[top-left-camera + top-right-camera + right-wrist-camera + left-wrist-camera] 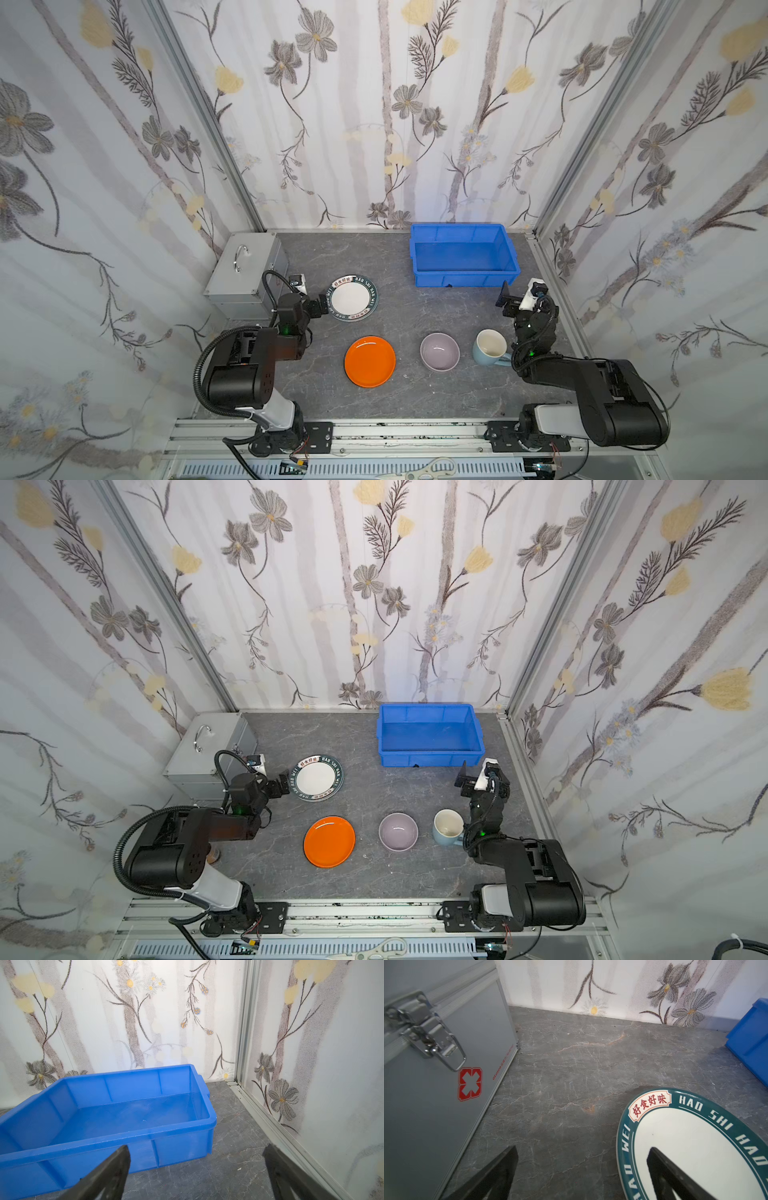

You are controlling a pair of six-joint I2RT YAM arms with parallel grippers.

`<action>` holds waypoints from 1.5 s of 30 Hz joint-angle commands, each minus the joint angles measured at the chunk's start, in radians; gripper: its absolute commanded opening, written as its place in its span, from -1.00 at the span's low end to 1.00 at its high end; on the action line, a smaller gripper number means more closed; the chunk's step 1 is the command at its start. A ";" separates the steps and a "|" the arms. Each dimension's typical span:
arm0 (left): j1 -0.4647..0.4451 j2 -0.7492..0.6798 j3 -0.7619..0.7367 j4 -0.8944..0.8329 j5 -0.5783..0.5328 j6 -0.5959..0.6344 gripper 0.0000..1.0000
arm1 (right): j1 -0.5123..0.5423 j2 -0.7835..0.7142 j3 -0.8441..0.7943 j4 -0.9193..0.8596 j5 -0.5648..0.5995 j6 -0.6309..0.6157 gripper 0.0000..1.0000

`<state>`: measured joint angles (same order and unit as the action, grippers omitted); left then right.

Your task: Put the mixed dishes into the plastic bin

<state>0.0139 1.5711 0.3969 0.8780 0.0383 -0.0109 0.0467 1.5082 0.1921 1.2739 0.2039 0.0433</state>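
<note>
Dishes lay loose on the grey marbled table (pixel 415 399) in both top views, all of them outside the blue bin (pixel 465 279). The bin stood at about 1 o'clock from the table's middle, close to the back wall, its floor plain blue. The white plate with the green lettered rim (pixel 352 297) lay at 10 o'clock and the orange plate (pixel 369 361) at 7 o'clock. The lilac bowl (pixel 439 351) sat at 4 o'clock, and the pale-blue mug (pixel 490 347) stood upright just beyond the bowl toward 3 o'clock. A silver case (pixel 243 266) filled the far corner at 10 o'clock. The left gripper (pixel 323 305) sat at the lettered plate's 9 o'clock edge. The right gripper (pixel 515 296) stood just off the bin's 5 o'clock corner, at 1 o'clock from the mug.

From the left wrist, the left gripper (pixel 583 1148) had its jaws spread wide with nothing between them. One finger (pixel 670 1178) was over the plate's (pixel 695 1136) white centre, the other (pixel 496 1174) over bare table between plate and case (pixel 436 1105). Whether a finger touched the plate could not be told.

From the right wrist, the right gripper (pixel 197 1146) was likewise spread wide and held nothing. One finger (pixel 108 1174) showed in front of the bin's near wall (pixel 176 1147), the other (pixel 291 1178) beside the metal rail (pixel 268 1124) at the side of the table.
</note>
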 commanded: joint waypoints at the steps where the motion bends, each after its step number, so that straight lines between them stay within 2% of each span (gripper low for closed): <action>1: 0.001 -0.003 0.003 0.013 0.005 0.002 1.00 | 0.002 -0.003 0.001 0.048 -0.007 -0.013 0.99; 45: -0.008 -0.003 0.007 0.008 -0.012 0.007 1.00 | 0.002 -0.002 0.004 0.044 -0.009 -0.013 0.99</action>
<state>0.0082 1.5711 0.3977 0.8776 0.0372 -0.0097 0.0483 1.5082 0.1921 1.2739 0.2039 0.0433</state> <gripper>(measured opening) 0.997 0.996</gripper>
